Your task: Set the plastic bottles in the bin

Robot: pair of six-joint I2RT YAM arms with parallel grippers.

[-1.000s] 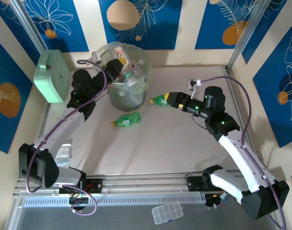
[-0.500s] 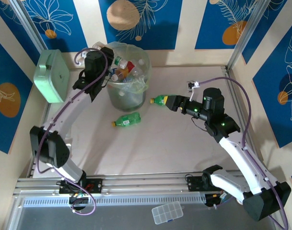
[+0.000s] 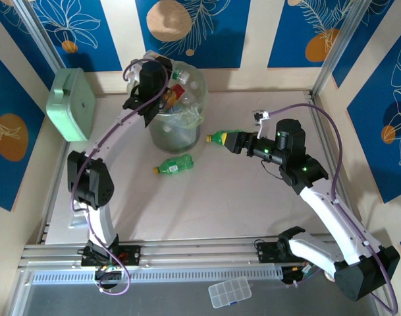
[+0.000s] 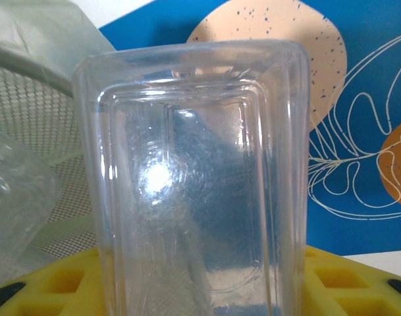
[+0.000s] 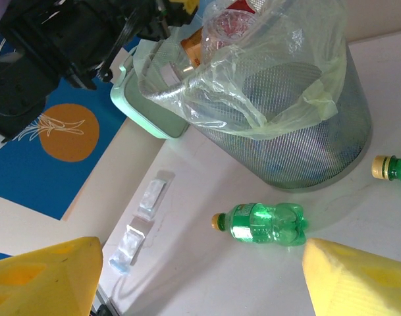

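My left arm has swung up, and now my left gripper (image 4: 197, 289) is at the top of the bin (image 3: 176, 135). It is squeezing a clear bottle (image 4: 193, 164), so I think that one is about ready to drop in. My right gripper (image 3: 234, 141) has crept a little closer to a green bottle (image 3: 218, 137) on the table (image 3: 220, 204). Its fingers are wide apart and hold nothing. The other green bottle (image 3: 174, 164) lies near the bin, not yet picked up.

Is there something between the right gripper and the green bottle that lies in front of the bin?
Nothing visible does. Bare table lies between the open right gripper and that green bottle. A second green bottle lies off to one side, and the bin stands beyond.
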